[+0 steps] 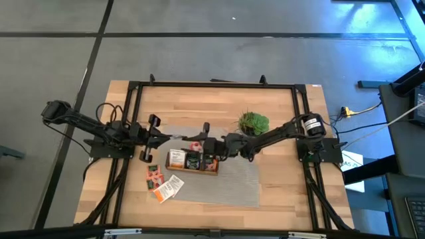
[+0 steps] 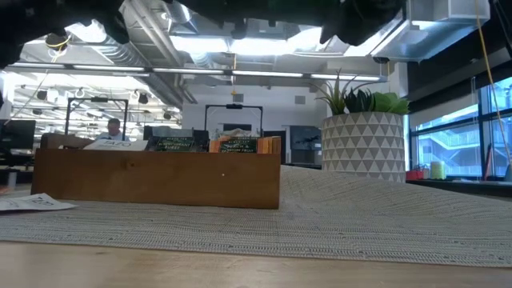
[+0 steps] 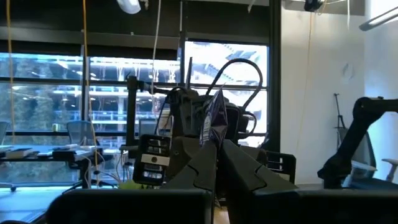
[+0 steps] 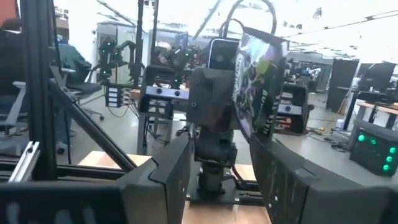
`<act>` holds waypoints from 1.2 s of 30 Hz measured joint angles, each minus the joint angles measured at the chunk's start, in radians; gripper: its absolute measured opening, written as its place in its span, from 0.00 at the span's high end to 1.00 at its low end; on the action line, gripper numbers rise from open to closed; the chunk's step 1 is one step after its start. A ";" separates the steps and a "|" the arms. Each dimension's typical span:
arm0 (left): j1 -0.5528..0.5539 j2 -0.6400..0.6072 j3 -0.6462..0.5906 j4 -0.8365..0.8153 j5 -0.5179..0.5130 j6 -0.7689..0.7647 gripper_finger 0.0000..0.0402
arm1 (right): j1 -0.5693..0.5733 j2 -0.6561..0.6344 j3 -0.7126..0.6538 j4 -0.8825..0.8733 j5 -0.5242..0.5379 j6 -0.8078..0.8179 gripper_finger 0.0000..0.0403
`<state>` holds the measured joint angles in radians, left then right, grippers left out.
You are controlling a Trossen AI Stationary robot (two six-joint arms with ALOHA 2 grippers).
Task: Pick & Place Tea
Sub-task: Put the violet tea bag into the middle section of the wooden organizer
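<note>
A dark tea sachet [image 3: 213, 118] stands pinched in the left pincer [image 1: 188, 139], raised above the wooden tray [image 1: 192, 161] mid-bench [image 1: 279, 192]. The right pincer [image 1: 204, 142] faces it, fingers [image 4: 277, 180] parted around the sachet. 4 more sachets [image 1: 164, 184] lie beside the tray.
</note>
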<state>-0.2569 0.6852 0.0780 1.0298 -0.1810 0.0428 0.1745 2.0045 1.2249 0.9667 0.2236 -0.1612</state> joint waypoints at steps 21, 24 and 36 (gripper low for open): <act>-0.003 0.000 0.000 -0.005 0.015 -0.001 0.98 | -0.006 0.000 -0.006 -0.057 0.028 0.105 0.60; -0.003 0.000 0.000 -0.003 0.023 0.018 0.98 | -0.006 0.000 -0.006 -0.073 0.029 0.111 0.60; -0.003 0.000 0.000 -0.002 0.018 0.012 0.98 | -0.006 0.000 -0.006 0.003 0.026 0.079 0.66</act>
<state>-0.2600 0.6853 0.0784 1.0273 -0.1631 0.0551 0.1688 2.0041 1.2186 0.9695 0.2497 -0.0825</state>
